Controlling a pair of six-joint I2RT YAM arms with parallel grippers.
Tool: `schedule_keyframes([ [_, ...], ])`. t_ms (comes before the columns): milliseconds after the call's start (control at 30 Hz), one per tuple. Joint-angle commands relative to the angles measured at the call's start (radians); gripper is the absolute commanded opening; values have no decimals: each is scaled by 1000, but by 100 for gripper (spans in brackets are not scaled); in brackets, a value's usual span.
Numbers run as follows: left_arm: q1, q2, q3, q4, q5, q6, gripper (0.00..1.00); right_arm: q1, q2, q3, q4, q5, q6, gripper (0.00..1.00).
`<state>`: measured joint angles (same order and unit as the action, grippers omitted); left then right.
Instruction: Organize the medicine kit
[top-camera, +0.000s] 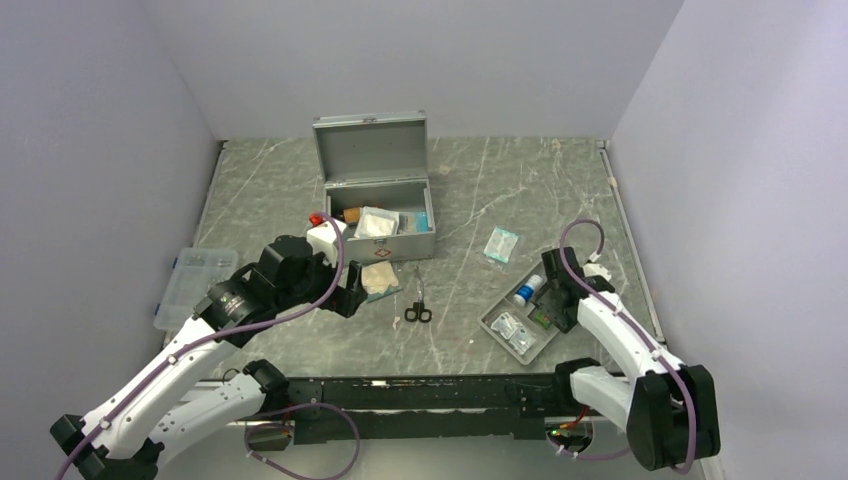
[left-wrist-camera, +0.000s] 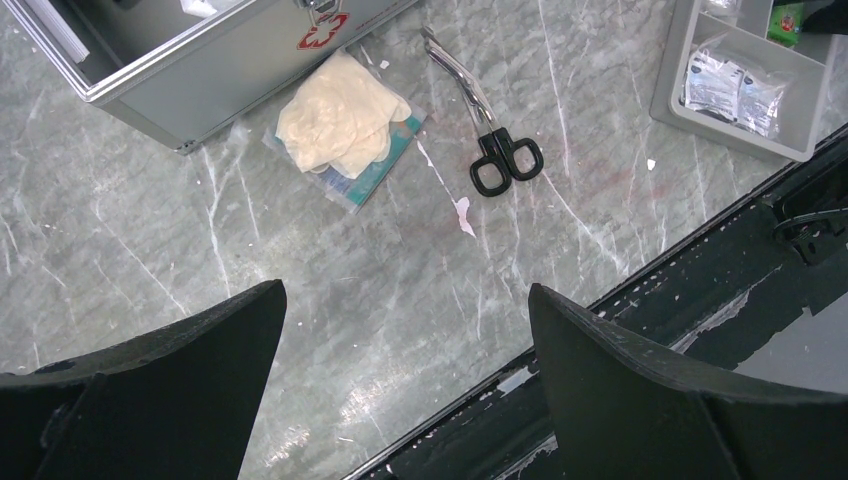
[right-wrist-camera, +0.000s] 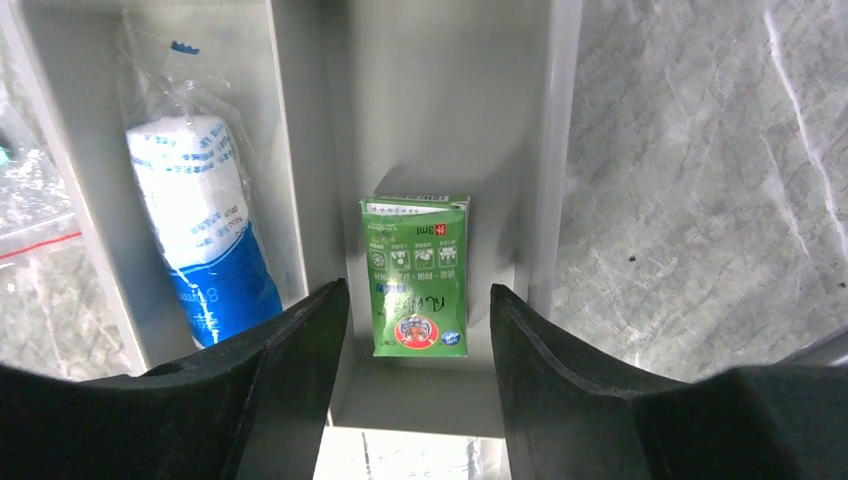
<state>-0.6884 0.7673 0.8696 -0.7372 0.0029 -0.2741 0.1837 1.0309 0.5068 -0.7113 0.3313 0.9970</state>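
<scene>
The medicine kit (top-camera: 380, 215) stands open at the middle back, lid upright, with packets inside; its front wall (left-wrist-camera: 200, 70) shows in the left wrist view. My left gripper (top-camera: 345, 295) (left-wrist-camera: 407, 290) hangs open over bare table, just in front of a packet of cream gloves (left-wrist-camera: 345, 125). My right gripper (top-camera: 548, 300) (right-wrist-camera: 418, 288) is low over the grey divided tray (right-wrist-camera: 440, 100). Its jaws stand apart on either side of a small green box (right-wrist-camera: 416, 270), which lies flat in a compartment. A gap shows on both sides of the box.
Black-handled scissors (left-wrist-camera: 490, 120) lie between gloves and tray. A blue-and-white bandage roll (right-wrist-camera: 195, 225) fills the neighbouring compartment, with sachets (left-wrist-camera: 735, 85) in another. A teal packet (top-camera: 501, 244) lies right of the kit, a clear plastic box (top-camera: 195, 285) at far left. The table's black front rail (left-wrist-camera: 650, 320) is close.
</scene>
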Motion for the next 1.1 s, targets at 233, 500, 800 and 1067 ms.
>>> schedule_keyframes([
  [233,6,5,-2,34,7,12,99,-2,-109,244,-91,44,-140,62],
  [500,17,17,-1,30,-1,7,99,55,-77,382,-36,-19,-274,62],
  [800,28,43,0,22,-38,-4,99,409,113,481,98,1,-315,62],
  [1067,56,26,3,9,-124,-18,99,653,346,547,207,21,-304,61],
])
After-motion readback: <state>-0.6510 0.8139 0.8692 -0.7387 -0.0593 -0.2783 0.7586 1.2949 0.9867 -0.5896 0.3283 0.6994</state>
